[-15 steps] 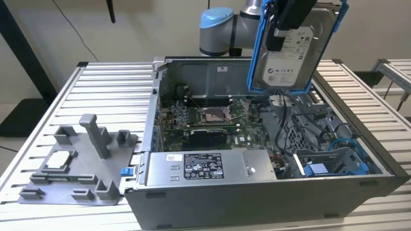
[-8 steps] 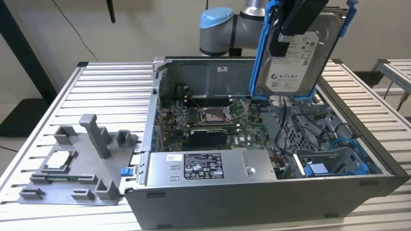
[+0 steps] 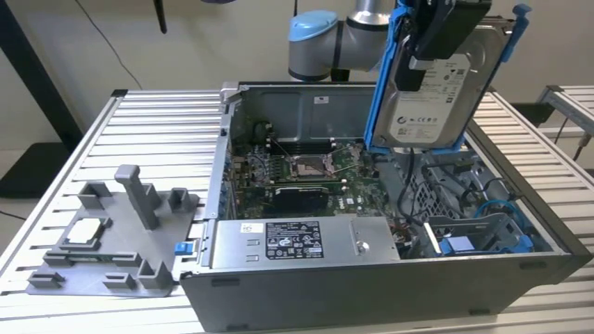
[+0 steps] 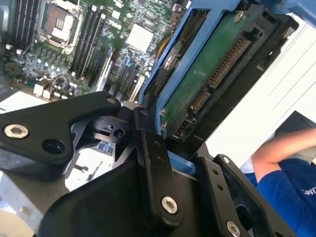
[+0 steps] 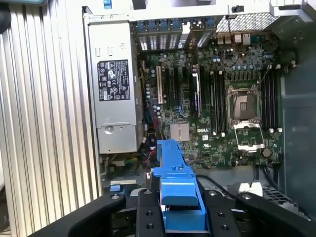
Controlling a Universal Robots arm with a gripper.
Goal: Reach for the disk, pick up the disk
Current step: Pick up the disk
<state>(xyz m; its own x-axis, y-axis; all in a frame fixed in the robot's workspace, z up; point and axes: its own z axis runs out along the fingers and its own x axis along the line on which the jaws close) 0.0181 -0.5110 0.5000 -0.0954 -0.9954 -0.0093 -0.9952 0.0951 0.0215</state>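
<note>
The disk [image 3: 435,90] hangs upright in the air above the open computer case [image 3: 371,292], toward the exterior view's right. It is a silver-grey drive with a white label in a bright blue carrier. My gripper [image 3: 444,31] is shut on its upper end, black fingers clamping it from both sides. The second wrist view shows the disk's green circuit-board underside [image 4: 205,84] and connector edge rising from my gripper [image 4: 185,165]. In the first wrist view the blue carrier [image 5: 175,190] sits between the black fingers [image 5: 145,215], high over the motherboard.
Inside the case lie the motherboard [image 3: 297,177], a grey power supply [image 3: 297,240] and a blue drive bay [image 3: 474,243]. A grey fixture [image 3: 111,243] holding a small square chip stands on the slatted metal table [image 3: 158,125]. A person's arm [image 4: 281,148] in a blue sleeve is nearby.
</note>
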